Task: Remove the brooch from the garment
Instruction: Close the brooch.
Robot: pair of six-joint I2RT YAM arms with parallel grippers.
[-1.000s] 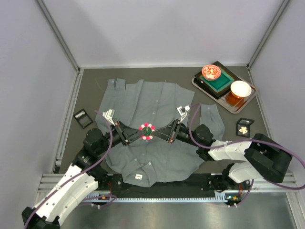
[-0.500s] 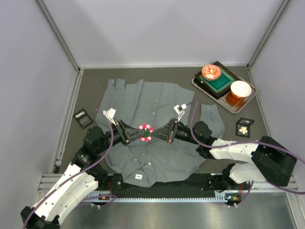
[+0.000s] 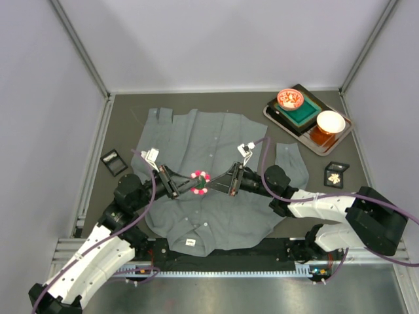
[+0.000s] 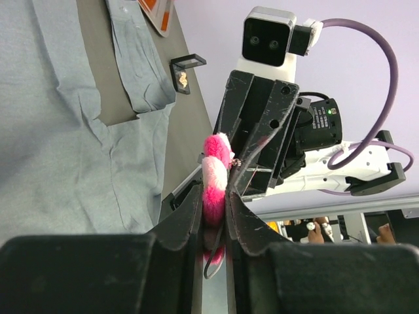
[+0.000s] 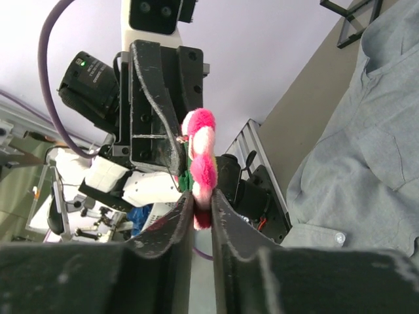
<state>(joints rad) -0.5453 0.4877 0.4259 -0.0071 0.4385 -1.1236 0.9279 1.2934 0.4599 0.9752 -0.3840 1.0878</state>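
Over the garment [image 3: 216, 134], brooch [image 4: 215, 176] partly hidden

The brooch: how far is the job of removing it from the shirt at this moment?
Done: the brooch is gripped. In hand: the left end effector and the right end effector are both shut on it from opposite sides, over the front of the grey shirt. In the wrist views it seems lifted clear of the cloth, but I cannot see its pin. Left: probably to carry it away and put it down.

Left gripper [image 4: 214, 196] clamps a fluffy pink-and-white ring brooch [image 4: 215, 173]; right gripper [image 4: 229, 162] grips it opposite, grey fabric shirt [image 4: 59, 131] beneath both
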